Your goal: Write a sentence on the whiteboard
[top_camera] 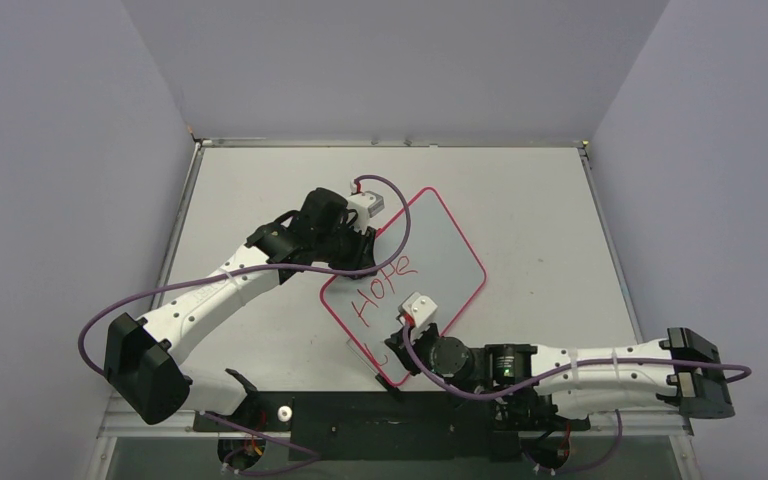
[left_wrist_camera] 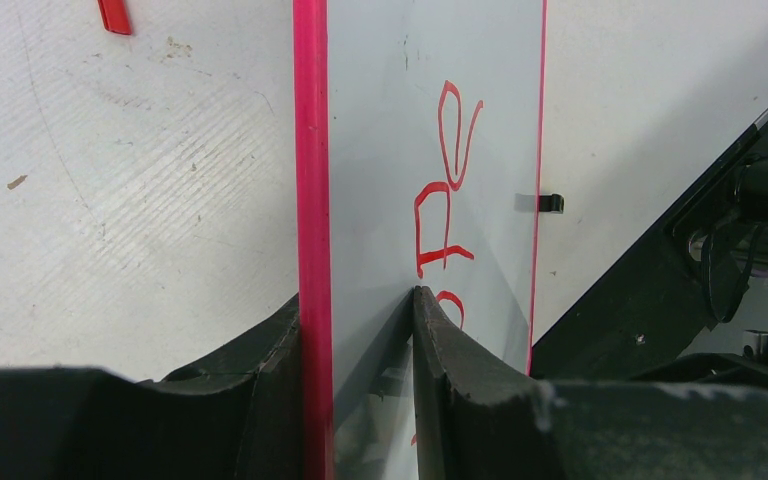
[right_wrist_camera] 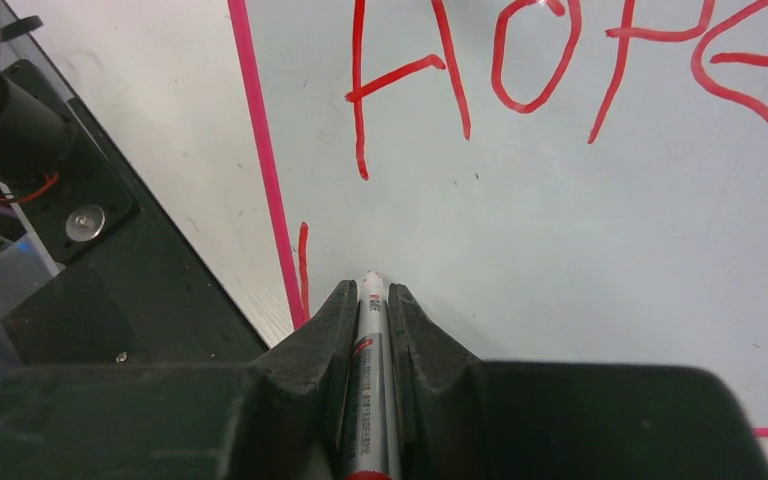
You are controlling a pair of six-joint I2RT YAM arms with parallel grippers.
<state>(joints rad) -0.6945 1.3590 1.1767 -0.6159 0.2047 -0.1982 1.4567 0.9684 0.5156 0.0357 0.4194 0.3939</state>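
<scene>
The whiteboard [top_camera: 440,245] lay flat on the table [top_camera: 250,190] between the two arms, turned on a diagonal, its long axis running from near-left to far-right in the top view. The left gripper [left_wrist_camera: 360,310] was clamped on the board's far-left edge, pink rim pinched between its fingers, apparently steadying it. The right gripper [right_wrist_camera: 370,295] was closed around a marker [right_wrist_camera: 368,400], whose barrel pointed straight ahead out of the jaws. Its tip sat over bare white just inside the board's near short rim. Whether it touched the surface could not be told. So far the sentence [top_camera: 380,285] was the red word "HOPE", written along the long axis, and the start of a second line below it. From the right wrist it lay ahead of and above the tip, with the H almost directly in front. A short red stroke [right_wrist_camera: 303,255] stood just left of the tip, beside the rim. The right arm was the writing arm. The second line would probably have to run rightward, parallel to "HOPE", across the blank strip beneath it.
</scene>
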